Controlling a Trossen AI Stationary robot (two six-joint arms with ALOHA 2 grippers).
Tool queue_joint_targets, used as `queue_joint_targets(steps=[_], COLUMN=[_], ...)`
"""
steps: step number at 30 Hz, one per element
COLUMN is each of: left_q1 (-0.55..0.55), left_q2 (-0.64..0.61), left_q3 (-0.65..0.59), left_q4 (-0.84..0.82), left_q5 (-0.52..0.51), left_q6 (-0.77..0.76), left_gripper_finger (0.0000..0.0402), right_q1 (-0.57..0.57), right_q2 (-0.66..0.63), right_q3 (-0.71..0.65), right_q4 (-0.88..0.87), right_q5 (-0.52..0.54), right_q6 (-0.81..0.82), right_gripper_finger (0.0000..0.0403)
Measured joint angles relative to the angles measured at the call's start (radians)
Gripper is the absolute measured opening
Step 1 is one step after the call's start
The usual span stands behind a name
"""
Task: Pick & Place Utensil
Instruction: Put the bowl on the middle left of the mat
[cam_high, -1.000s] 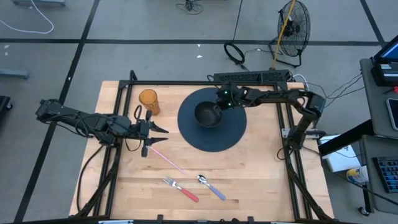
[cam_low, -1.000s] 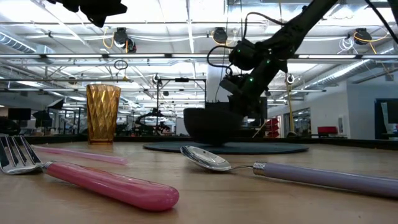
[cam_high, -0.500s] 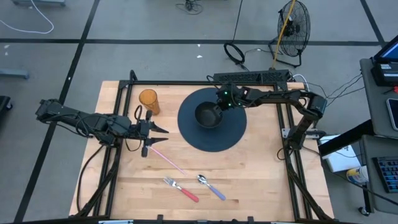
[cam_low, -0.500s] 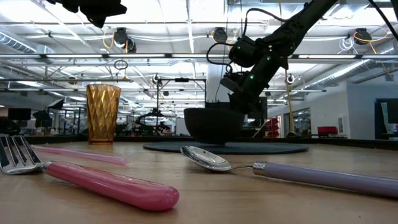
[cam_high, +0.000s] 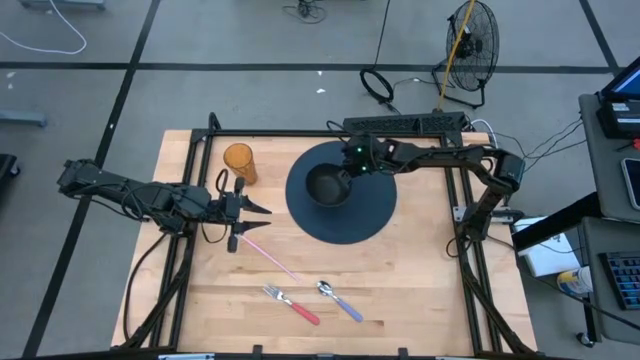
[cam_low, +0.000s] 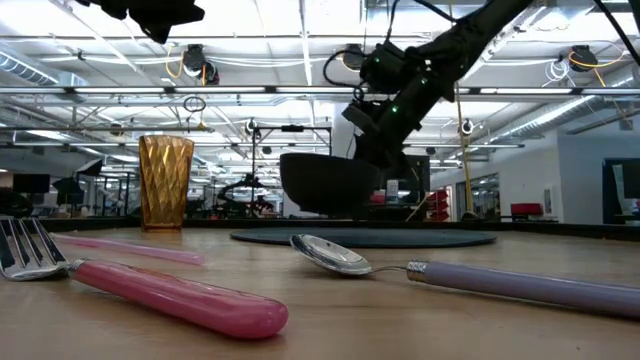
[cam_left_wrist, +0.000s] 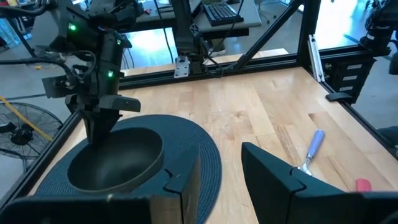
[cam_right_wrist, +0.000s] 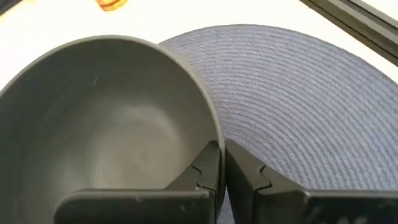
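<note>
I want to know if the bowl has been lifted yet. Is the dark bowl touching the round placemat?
Apart. In the low view, the bowl hangs above the placemat with background showing under its base, held at the rim by the right gripper.

The table (cam_high: 420, 280) is showing pale, matt wood grain. The round mat (cam_right_wrist: 298, 93) under the right gripper (cam_right_wrist: 222, 163) is looking woven and rough, the bowl (cam_right_wrist: 106, 118) in its fingers smooth and matt. The spoon (cam_low: 335, 256) is gleaming like polished metal, its handle plastic; the cup (cam_low: 165, 183) is looking glossy, faceted amber
</note>
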Motion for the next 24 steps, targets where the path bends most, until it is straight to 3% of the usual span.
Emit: queue_joint_targets(steps=[24], left_q1=[0.0], left_q2=[0.0], left_q3=[0.0], left_q4=[-0.002], left_q5=[0.001], left_q6=[0.001], left_gripper_finger=[0.0122], right_q1=[-0.006], right_q2=[0.076], right_q3=[0.011], right_q4=[0.006], right_q5=[-0.003], right_q6=[0.009], right_gripper_finger=[0.002])
